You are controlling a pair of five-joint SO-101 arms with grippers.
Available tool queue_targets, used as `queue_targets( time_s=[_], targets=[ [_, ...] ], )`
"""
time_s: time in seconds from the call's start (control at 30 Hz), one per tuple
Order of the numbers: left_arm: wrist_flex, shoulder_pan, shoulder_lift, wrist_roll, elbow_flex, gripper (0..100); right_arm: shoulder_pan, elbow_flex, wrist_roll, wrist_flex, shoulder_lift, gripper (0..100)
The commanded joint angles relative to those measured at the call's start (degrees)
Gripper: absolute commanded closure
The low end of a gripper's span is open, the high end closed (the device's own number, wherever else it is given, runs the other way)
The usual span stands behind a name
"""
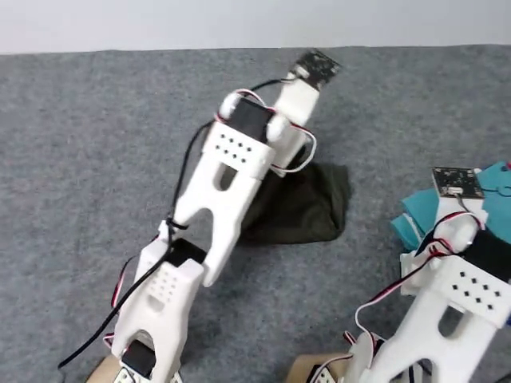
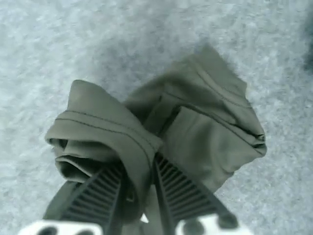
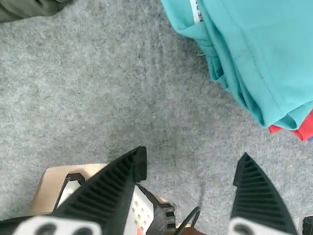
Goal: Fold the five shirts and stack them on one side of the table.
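Olive shirt [image 1: 307,207]: one item, dark green, lying crumpled near the middle of the table on the grey cover [image 1: 96,144]. Partly bunched, with a stitched hem raised off the surface and the rest spread flat toward the near right. Well apart from the other garments.

Left gripper [image 2: 139,191]: clenched on a raised fold of the olive shirt, the cloth pinched between the two ribbed black fingers [image 2: 98,196]. The hem drapes over the fingertips on both sides.

Left arm [image 1: 231,171]: white, stretched from the near left edge toward the middle of the table, its wrist over the left part of the olive shirt.

Teal shirt [image 3: 254,54]: folded, uppermost of the pile at the right edge of the table. Several layered edges show along its near side, and a white label sits at one edge.

Red shirt [image 3: 301,129]: a thin edge showing under the teal shirt, touching it. Whether it is folded cannot be told.

Right gripper [image 3: 192,160]: released, jaws spread wide, nothing between them. It hangs over bare grey cover, just left of the teal pile and not touching it.

Right arm [image 1: 447,303]: white, standing at the near right, beside the pile.

Tan board [image 3: 54,181]: at the near edge, below the right gripper, carrying an arm's base.
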Motion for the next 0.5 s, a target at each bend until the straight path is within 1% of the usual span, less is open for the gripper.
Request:
queue_targets(
  time_s=[0.0, 0.2, 0.23, 0.33, 0.37, 0.47],
  targets=[
    [-0.6, 2.8, 2.2, -0.4, -5.4, 100, 0.3, -0.3, 0.6, 1.8, -1.4, 71.8],
    [-0.4, 6.6, 9.1, -0.5, -8.8, 99, 0.3, 0.0, 0.6, 1.5, -1.4, 71.8],
    [-0.1, 6.9, 9.8, -0.5, -8.8, 96, 0.3, 0.0, 0.6, 1.5, -1.4, 71.8],
    [1.1, 7.5, 10.0, -0.6, -8.7, 84, 0.3, 0.0, 0.6, 1.5, -1.5, 71.8],
    [1.1, 7.5, 9.8, -0.6, -8.7, 81, 0.3, 0.0, 0.6, 1.5, -1.5, 71.8],
    [1.1, 7.4, 7.0, -1.8, -8.7, 80, 0.3, 0.0, 0.6, 1.5, -1.5, 71.8]
  ],
)
